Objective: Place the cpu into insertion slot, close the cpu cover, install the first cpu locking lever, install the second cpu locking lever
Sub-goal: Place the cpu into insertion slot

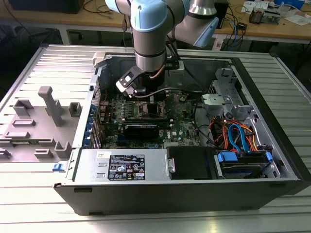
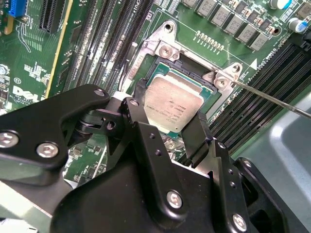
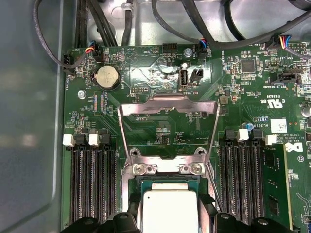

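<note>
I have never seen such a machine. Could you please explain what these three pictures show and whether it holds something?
It is a robot arm working inside an open computer case that lies on a ribbed metal table. The exterior view looks from outside; both wrist views come from cameras riding on the arm. Its pincer is at the cpu, a small silver chip, at the insertion slot. It grips it. The cpu cover stands open.
</note>
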Available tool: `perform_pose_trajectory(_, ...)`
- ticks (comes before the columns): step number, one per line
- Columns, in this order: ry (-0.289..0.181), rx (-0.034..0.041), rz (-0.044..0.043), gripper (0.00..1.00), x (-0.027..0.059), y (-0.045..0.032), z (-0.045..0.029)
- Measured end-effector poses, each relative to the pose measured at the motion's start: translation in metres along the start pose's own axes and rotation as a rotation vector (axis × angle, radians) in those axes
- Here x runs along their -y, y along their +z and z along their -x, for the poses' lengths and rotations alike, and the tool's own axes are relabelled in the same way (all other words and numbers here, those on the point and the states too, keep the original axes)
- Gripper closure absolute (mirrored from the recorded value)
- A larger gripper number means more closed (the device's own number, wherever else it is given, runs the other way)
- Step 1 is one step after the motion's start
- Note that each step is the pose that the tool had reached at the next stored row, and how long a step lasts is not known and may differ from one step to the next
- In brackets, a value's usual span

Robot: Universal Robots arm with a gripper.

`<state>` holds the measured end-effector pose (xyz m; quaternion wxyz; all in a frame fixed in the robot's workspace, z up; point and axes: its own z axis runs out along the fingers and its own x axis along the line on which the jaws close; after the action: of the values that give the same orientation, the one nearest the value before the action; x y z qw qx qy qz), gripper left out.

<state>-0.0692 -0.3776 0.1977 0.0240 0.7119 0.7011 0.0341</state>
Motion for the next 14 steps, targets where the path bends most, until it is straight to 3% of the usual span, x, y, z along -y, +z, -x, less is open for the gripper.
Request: perform_pose_trajectory(14,0.0,-0.0022,0.001,0.45,-0.0001,0.002,-0.0003)
